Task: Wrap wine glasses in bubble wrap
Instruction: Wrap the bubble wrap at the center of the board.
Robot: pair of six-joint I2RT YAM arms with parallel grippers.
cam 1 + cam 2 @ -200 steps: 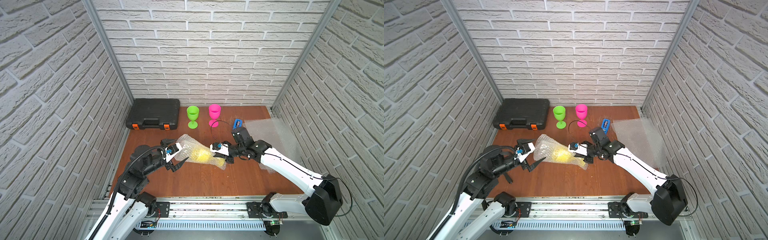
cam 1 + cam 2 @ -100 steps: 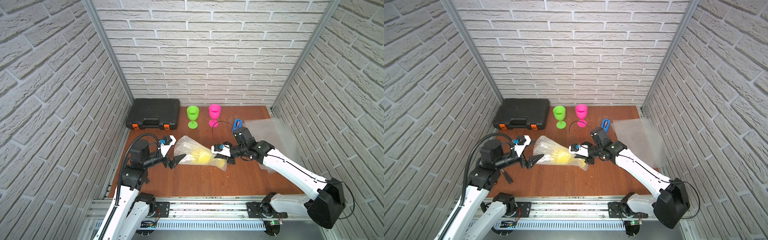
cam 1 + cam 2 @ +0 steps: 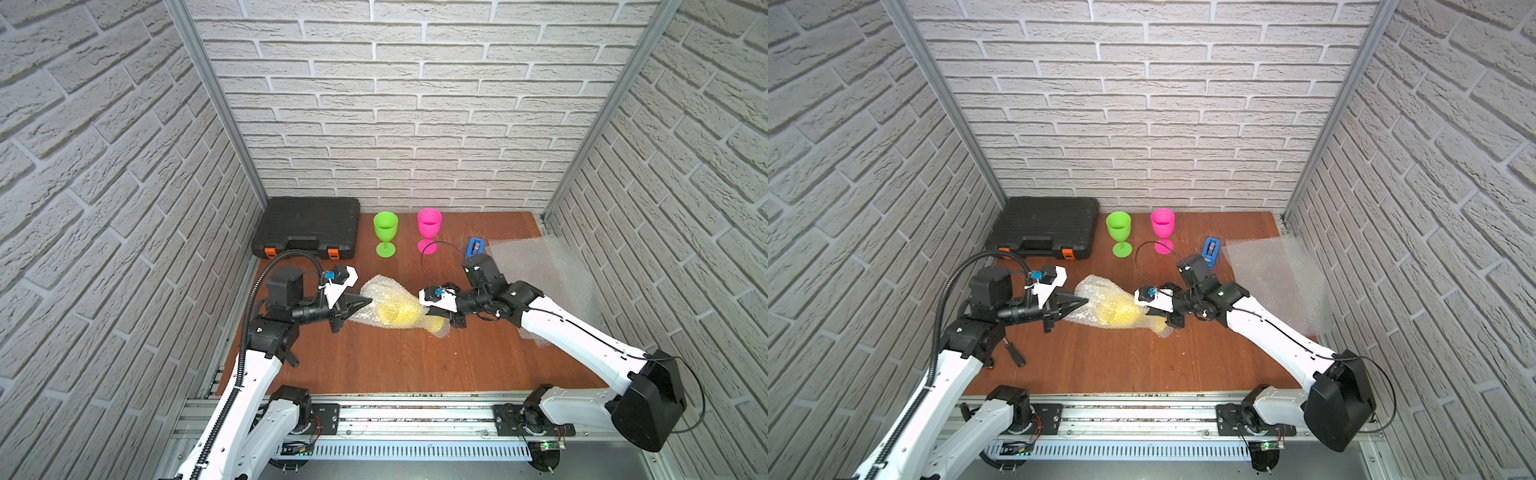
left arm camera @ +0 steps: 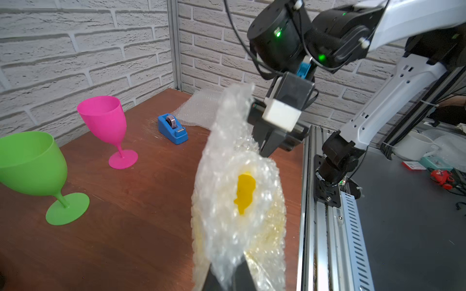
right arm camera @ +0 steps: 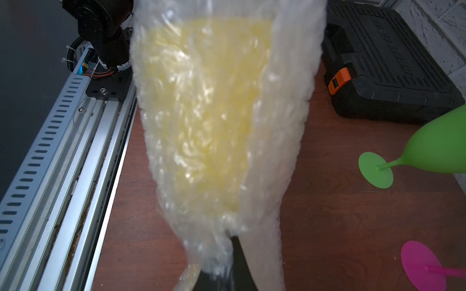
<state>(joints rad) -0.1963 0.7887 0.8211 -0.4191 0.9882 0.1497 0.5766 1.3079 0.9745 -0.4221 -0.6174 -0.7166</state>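
Two hands pinching bubble wrap (image 3: 377, 289) around yellow glass (image 3: 395, 311): left hand (image 3: 365, 302) at 9 o'clock end, right hand (image 3: 433, 314) at 3 o'clock.

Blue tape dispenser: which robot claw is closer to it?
Right. The right gripper is just in front of the tape dispenser, pinching one end of the bubble wrap; the left gripper pinches the other end, farther off.

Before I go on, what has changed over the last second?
The left gripper, open a second ago, has closed on the loose end of the clear bubble wrap around the yellow plastic goblet. The right gripper stays shut on the other end. Unmoved: lime green goblet, pink goblet, blue tape dispenser, black case.
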